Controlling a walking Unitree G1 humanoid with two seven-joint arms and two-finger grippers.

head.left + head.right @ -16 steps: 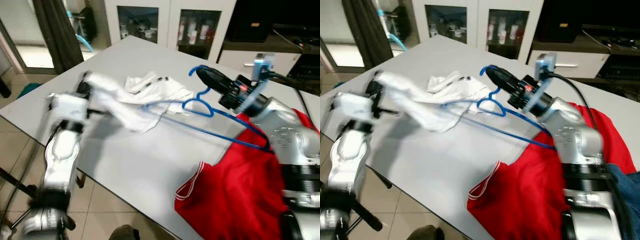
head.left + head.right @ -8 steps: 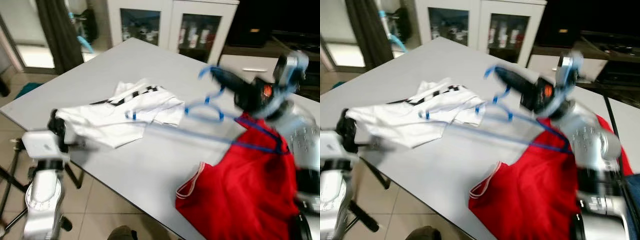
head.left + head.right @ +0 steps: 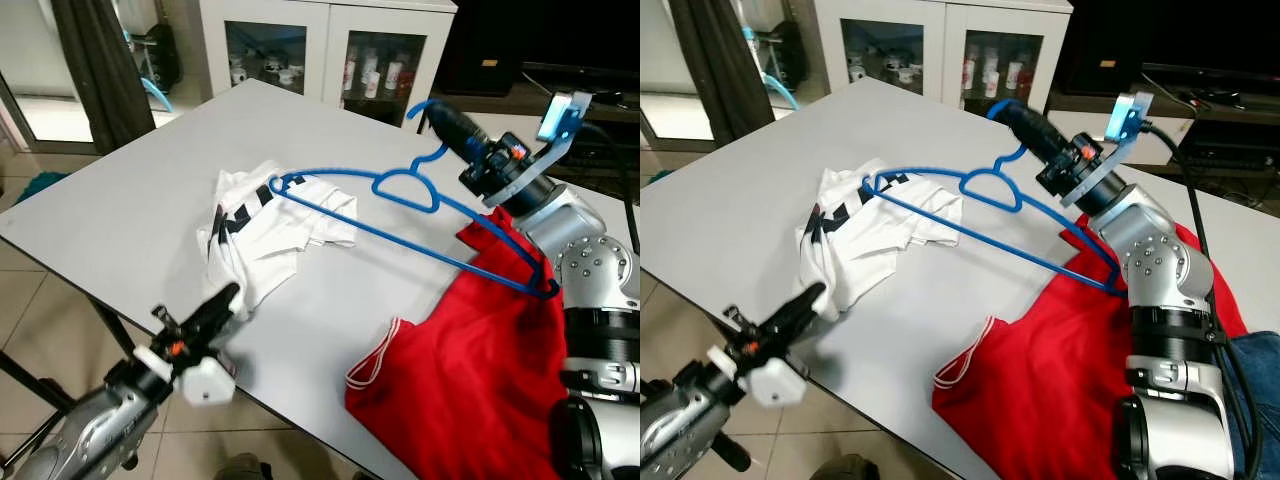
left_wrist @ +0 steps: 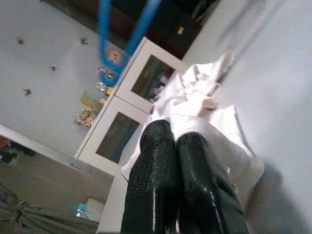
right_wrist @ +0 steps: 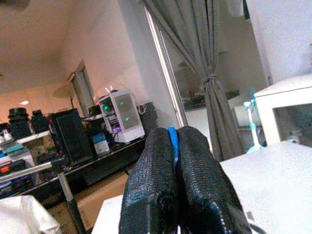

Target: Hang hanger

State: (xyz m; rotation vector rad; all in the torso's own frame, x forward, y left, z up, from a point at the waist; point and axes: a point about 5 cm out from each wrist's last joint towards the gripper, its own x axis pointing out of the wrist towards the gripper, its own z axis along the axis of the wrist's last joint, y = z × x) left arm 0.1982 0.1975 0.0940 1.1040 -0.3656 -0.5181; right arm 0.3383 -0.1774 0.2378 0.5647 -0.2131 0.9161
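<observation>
While the right fingers stay clamped on the blue hanger, the left fingers, together, have dropped the white shirt, which slumps on the counter.

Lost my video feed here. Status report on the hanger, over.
Right gripper shut on blue wire hanger, raised over grey table. Left gripper shut on white printed shirt at table edge. Hanger's far tip sits over that shirt.
</observation>
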